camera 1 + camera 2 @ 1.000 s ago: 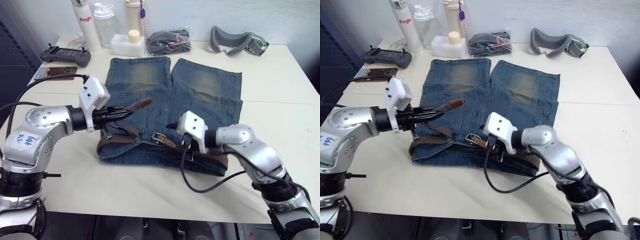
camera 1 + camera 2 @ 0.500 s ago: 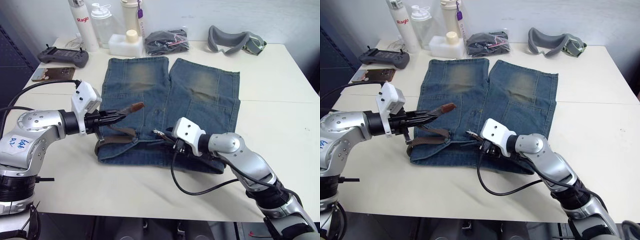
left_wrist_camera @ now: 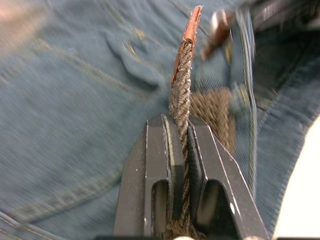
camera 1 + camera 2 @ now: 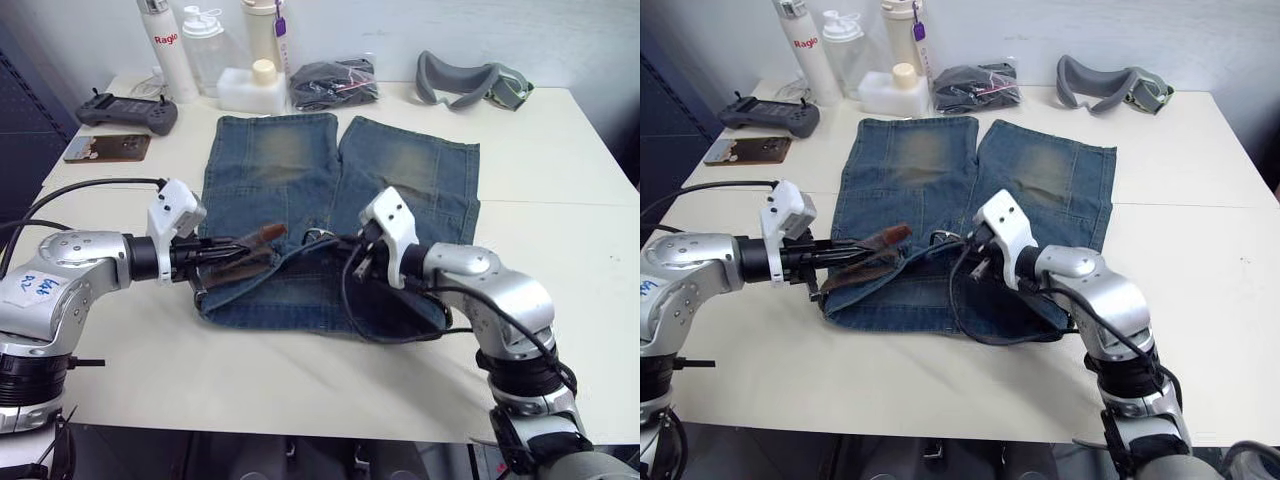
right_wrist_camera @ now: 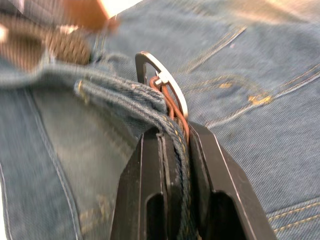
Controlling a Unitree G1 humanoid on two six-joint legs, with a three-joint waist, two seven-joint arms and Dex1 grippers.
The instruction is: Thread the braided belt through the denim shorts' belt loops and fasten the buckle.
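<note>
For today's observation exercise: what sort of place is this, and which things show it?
Probably a robotics lab or test room. A plain cream table holds faded blue denim shorts, a dark handheld controller and a grey padded goggle strap, beside white bottles.

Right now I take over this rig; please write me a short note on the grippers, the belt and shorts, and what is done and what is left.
Left gripper: shut on the belt near its brown tip, held over the shorts.
Right gripper: shut on the waistband together with the belt end at the buckle, lifting that edge off the table.
Done: the belt lies along the waistband; how many loops it passes cannot be told.
Left: bring the tip to the buckle, feed it through, fasten.
</note>
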